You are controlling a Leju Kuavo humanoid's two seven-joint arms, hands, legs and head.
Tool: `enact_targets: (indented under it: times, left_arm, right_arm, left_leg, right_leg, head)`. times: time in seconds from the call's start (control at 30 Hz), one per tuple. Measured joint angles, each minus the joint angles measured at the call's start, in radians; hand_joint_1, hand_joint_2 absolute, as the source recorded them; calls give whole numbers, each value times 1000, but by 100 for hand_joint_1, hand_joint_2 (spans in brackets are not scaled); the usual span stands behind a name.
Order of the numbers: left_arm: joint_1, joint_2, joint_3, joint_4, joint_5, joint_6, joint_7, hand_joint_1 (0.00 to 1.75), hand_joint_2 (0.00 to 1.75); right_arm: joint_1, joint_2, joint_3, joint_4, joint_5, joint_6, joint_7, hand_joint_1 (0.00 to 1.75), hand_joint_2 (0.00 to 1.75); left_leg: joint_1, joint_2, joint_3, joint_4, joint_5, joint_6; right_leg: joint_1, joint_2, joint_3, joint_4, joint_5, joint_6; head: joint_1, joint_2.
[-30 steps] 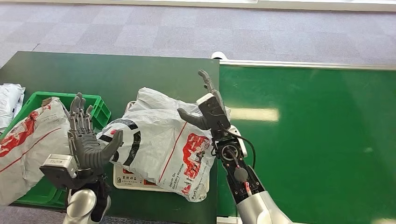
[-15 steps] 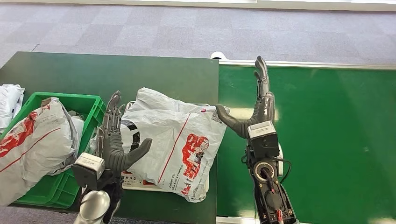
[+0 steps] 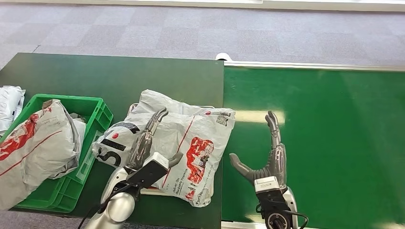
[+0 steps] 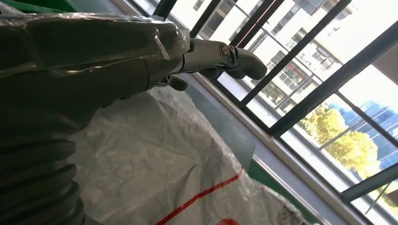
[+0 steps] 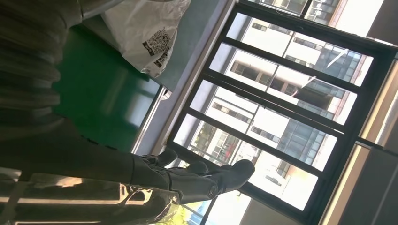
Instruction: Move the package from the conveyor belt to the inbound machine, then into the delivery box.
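Your package [image 3: 184, 143], a grey-white poly mailer with red print and a black code patch at one corner, lies on the dark green tabletop [image 3: 95, 76], on top of a flat white device with red markings [image 3: 131, 183]. Its right edge reaches the seam where the tabletop meets the bright green conveyor belt [image 3: 325, 133].

Your left robot hand [image 3: 145, 150] rests over the left part of the package, palm facing right, fingers stretched forward and slightly apart, thumb out to the side; it grips nothing. From the left wrist view you see those fingers [image 4: 220, 54] extended just above the crinkled plastic [image 4: 164, 159].

Your right robot hand [image 3: 267, 160] stands over the conveyor belt just beside the package's right edge, apart from it. It is wide open, fingers pointing up and away, thumb angled toward the package, holding nothing. The right wrist view shows the coded corner of the package [image 5: 152, 40] beyond the green belt surface.

To the left a green crate [image 3: 98, 112] on the tabletop holds another grey mailer with red print [image 3: 33, 143], and a further white bag [image 3: 9, 102] lies at the far left edge
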Motion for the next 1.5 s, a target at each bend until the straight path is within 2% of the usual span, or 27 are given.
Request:
enact_targets:
  times: [0.2, 0.43, 0.57, 0.83, 1.0, 1.13, 1.23, 1.37, 1.5]
  left_arm:
    - [-27, 7, -22, 133, -62, -31, 23, 0, 175]
    - [-72, 3, -66, 242, -251, 2, 122, 0, 175]
    - [-88, -1, -77, 273, -268, 7, 133, 172, 175]
    - [-93, -10, -86, 303, -315, -6, 149, 171, 175]
    - [-88, -25, -24, 311, -71, -44, 18, 169, 175]
    - [-85, -28, -1, 300, -7, -69, -10, 174, 175]
    - [-71, -29, 21, 272, 98, -95, -48, 175, 175]
    - [-39, -27, 45, 203, 213, -103, -76, 172, 175]
    - [-10, -20, 59, 126, 255, -109, -80, 172, 175]
  right_arm:
    - [4, -12, 19, -5, 21, 18, 29, 0, 175]
    - [6, -14, 25, -15, 50, 21, 48, 0, 175]
    - [9, -14, 25, -16, 53, 21, 49, 0, 175]
    - [10, -13, 26, -16, 60, 21, 48, 0, 175]
    - [11, -8, 31, -16, 58, 24, 48, 0, 175]
    - [9, -6, 32, -15, 56, 30, 48, 0, 175]
    - [6, -4, 32, -11, 55, 34, 48, 0, 175]
    - [3, -4, 32, -6, 52, 33, 49, 0, 175]
    - [3, -4, 29, -4, 48, 32, 49, 0, 175]
  left_leg:
    - [0, 0, 0, 0, 0, 0]
    - [0, -1, 1, 0, 0, 0]
    - [0, -1, 3, 0, 0, 0]
    - [0, -2, 7, 0, 1, 1]
    - [0, -2, 7, 0, 4, 1]
    - [0, -2, 6, 0, 3, 1]
    - [0, -2, 4, 0, 3, 1]
    - [0, -2, 1, 0, 3, 1]
    - [0, -2, 0, 0, 3, 1]
  right_leg:
    - [0, 0, 0, 0, 0, 0]
    - [0, 0, 1, 0, 0, 0]
    - [0, 0, 4, 0, 0, 0]
    - [0, -2, 8, 0, 0, 0]
    - [0, -1, 9, 0, 3, 0]
    - [0, -1, 8, 0, 3, 0]
    - [0, -1, 6, 0, 3, 0]
    - [0, -1, 3, 0, 3, 0]
    - [0, -1, 2, 0, 3, 0]
  head:
    - [0, 0]
    - [0, 0]
    - [0, 0]
    - [0, 0]
    - [0, 0]
    - [0, 0]
    - [0, 0]
    - [0, 0]
    - [0, 0]
